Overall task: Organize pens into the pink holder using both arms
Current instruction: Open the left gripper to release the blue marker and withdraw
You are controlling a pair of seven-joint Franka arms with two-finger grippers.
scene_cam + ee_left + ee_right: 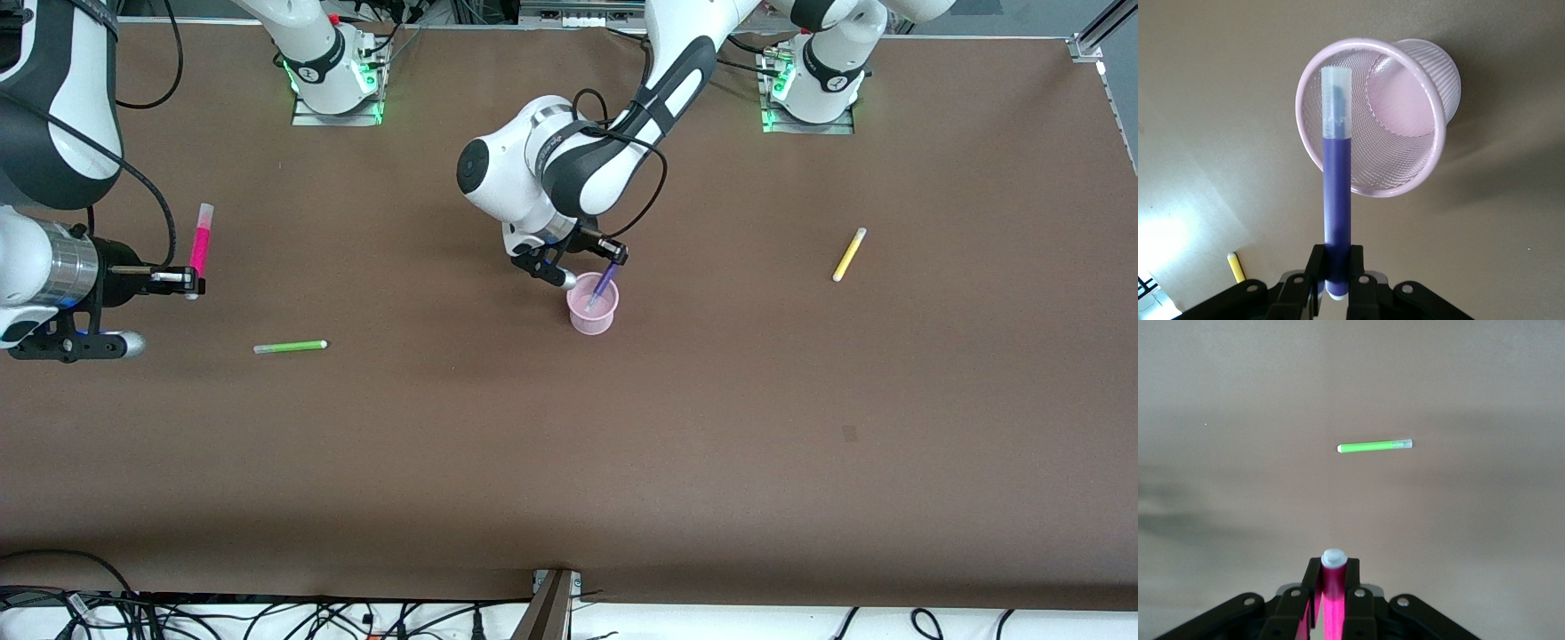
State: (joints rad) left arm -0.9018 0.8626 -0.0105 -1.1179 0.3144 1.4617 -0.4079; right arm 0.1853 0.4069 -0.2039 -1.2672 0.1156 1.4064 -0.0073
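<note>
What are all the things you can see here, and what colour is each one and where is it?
purple pen: one, dark purple with a pale end, held over the pink holder, pale end at its mouth
pink pen: one, magenta, held up in the air at the right arm's end of the table
green pen: one, lime green, lying flat on the table, toward the right arm's end
yellow pen: one, yellow, lying on the table toward the left arm's end
pink holder: one, pale pink mesh cup, standing mid-table
table: one, brown
left claw: one, black, shut on the purple pen
right claw: one, black, shut on the pink pen
</note>
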